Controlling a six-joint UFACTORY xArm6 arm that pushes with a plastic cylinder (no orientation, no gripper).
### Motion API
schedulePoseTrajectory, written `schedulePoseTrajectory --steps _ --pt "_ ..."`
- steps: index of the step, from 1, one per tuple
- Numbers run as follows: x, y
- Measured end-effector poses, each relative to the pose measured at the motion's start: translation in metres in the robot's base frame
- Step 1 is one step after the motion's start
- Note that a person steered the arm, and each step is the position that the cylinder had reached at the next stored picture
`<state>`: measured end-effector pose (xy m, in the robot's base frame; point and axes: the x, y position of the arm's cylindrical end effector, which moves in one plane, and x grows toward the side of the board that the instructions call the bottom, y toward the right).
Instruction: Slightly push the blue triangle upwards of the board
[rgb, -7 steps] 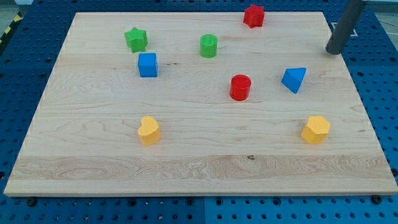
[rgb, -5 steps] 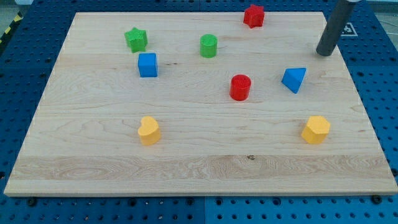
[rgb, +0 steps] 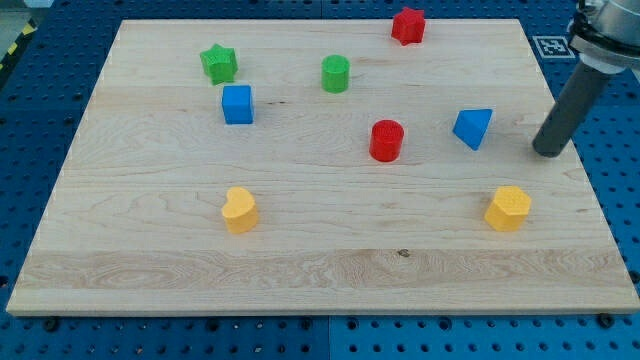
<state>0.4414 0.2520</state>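
The blue triangle (rgb: 473, 128) lies on the wooden board (rgb: 320, 270) at the view's right, beside the red cylinder (rgb: 386, 140). My tip (rgb: 547, 153) rests on the board to the right of the blue triangle and a little below it, apart from it by a clear gap. The dark rod rises from the tip toward the view's top right.
A yellow block (rgb: 508, 208) sits below the tip and to its left. A red star (rgb: 407, 25), green cylinder (rgb: 336, 74), green star (rgb: 218, 63), blue cube (rgb: 238, 104) and yellow heart (rgb: 239, 210) lie elsewhere. The board's right edge is close to the tip.
My tip has moved down the board's right side, from above and right of the blue triangle to right of it and slightly below. No block has moved.
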Motion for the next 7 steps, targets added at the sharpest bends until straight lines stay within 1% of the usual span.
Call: schedulePoseTrajectory --steps 1,4,6,7 --pt "0.0 -0.029" --pt "0.0 -0.059" --pt "0.0 -0.066" --pt "0.0 -0.078"
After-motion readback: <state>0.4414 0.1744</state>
